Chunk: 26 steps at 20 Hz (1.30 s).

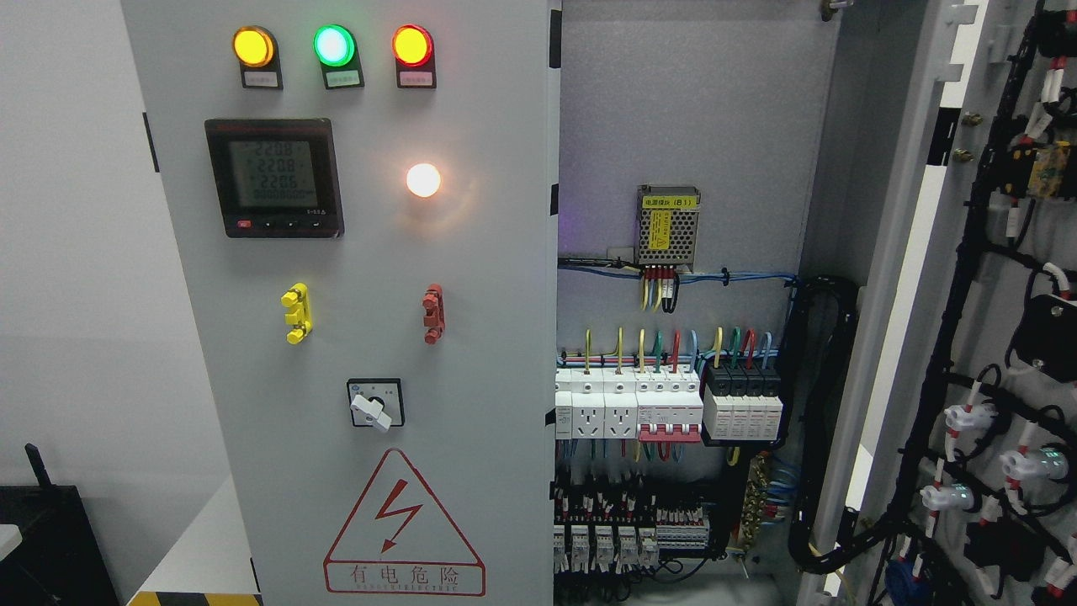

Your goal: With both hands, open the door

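- Plain white wall [76, 252] fills the left side, with some black gear [50, 539] low in the corner.
- Grey electrical cabinet takes up most of the view. Its left door [471, 278] is closed and faces the camera.
- Right door [1001, 278] is already swung wide open at the right edge, so its inner side shows, covered in black cable looms and lamp backs.
- On the left door: yellow lamp [253, 46], green lamp [334, 45] and red lamp [412, 45] in a row up top, all lit.
- Below them sits a meter [274, 178] with a lit display, and a bright white lamp [423, 179] just to its right.
- Lower down: a yellow handle [296, 313], a red handle [432, 313], then a rotary switch [375, 403].
- Red warning triangle [404, 526] with a lightning bolt near the bottom.
- Inside the cabinet [698, 109]: a small power supply [668, 224] on the back plate, a row of breakers [669, 408] with coloured wires going in, more terminals underneath.
- Neither hand of the robot is in the shot, so can't tell what the fingers are doing.
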Tool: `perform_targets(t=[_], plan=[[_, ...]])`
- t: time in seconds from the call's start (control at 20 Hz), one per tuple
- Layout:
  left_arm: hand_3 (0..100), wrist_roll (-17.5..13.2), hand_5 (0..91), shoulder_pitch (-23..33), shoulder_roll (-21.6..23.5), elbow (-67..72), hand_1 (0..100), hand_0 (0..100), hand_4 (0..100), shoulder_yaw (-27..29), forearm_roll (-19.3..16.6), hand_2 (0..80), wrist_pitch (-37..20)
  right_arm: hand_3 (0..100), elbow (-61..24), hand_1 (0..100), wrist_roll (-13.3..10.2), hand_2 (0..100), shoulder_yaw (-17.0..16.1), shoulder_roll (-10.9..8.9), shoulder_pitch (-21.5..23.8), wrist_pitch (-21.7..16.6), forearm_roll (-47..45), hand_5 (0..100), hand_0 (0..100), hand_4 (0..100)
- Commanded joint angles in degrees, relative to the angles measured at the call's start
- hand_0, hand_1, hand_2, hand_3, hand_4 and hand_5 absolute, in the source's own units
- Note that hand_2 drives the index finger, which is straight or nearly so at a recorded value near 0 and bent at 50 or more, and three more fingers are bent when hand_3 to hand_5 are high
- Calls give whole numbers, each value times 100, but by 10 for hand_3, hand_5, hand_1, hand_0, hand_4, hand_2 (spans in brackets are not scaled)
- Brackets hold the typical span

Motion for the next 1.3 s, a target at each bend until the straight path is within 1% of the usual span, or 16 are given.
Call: perform_targets(t=[0.0, 0.2, 0.35, 0.45, 0.6, 0.7, 0.75, 0.8, 0.85, 0.9, 1.0, 1.05, 1.15, 1.2, 1.25], plan=[[0, 36, 0, -166, -541, 333, 389, 120, 0, 70, -330, 0, 92, 0, -185, 389, 36, 0, -5, 1, -16, -1, -3, 0, 120, 0], [0, 36, 0, -26, -567, 332, 389, 120, 0, 97, -365, 0, 241, 0, -265, 389, 36, 0, -14, -8, -25, -1, 14, 0, 120, 0], [0, 36, 0, 141, -576, 219, 389, 120, 0, 88, -444, 0, 172, 0, -353, 389, 19, 0, -14, -43, -69, -10, 6, 0, 120, 0], [0, 27, 0, 308, -576, -44, 389, 120, 0, 79, -436, 0, 163, 0, -449, 389, 19, 0, -5, -105, -104, -10, 6, 0, 120, 0], [0, 10, 0, 370, -558, -160, 389, 120, 0, 62, -418, 0, 163, 0, -476, 389, 10, 0, -40, -166, -209, -18, -29, 0, 120, 0], [0, 1, 0, 379, -549, -195, 389, 120, 0, 70, -409, 0, 154, 0, -511, 389, 10, 0, -189, -289, -227, -18, -38, 0, 120, 0], [0, -8, 0, 379, -549, -213, 389, 120, 0, 79, -409, 0, 154, 0, -729, 389, 10, 0, -303, -342, -210, -18, -38, 0, 120, 0], [0, -8, 0, 388, -549, -265, 389, 120, 0, 97, -392, 0, 154, 0, -1192, 389, 10, 0, -435, -368, -123, -10, -38, 0, 120, 0], [0, -17, 0, 423, -541, -318, 389, 120, 0, 123, -392, 0, 154, 0, -1806, 389, 10, 0, -575, -377, 104, -18, -38, 0, 120, 0], [0, -17, 0, 467, -541, -362, 389, 120, 0, 132, -383, 0, 145, 0, -2595, 389, 10, 0, -777, -395, 437, -18, -38, 0, 120, 0], [0, 18, 0, 476, -549, -441, 389, 120, 0, 202, -365, 0, 40, 0, -4212, 389, 19, 0, -1286, -439, 974, -27, -38, 0, 120, 0], [0, 27, 0, 485, -549, -441, 389, 120, 0, 307, -357, 0, -65, 0, -4986, 389, 19, 0, -1350, -430, 1238, -44, -47, 0, 120, 0], [0, 18, 0, 485, -541, -424, 389, 120, 0, 378, -374, 0, -163, 0, -6410, 389, 19, 0, -1298, -386, 1782, -158, -47, 0, 120, 0], [0, 18, 0, 493, -541, -432, 389, 120, 0, 378, -383, 0, -163, 0, -7009, 389, 28, 0, -1219, -395, 2116, -289, -56, 0, 120, 0], [0, 10, 0, 485, -532, -424, 389, 120, 0, 378, -374, 0, -163, 0, -7485, 389, 28, 0, -1044, -404, 2415, -473, -56, 0, 120, 0]])
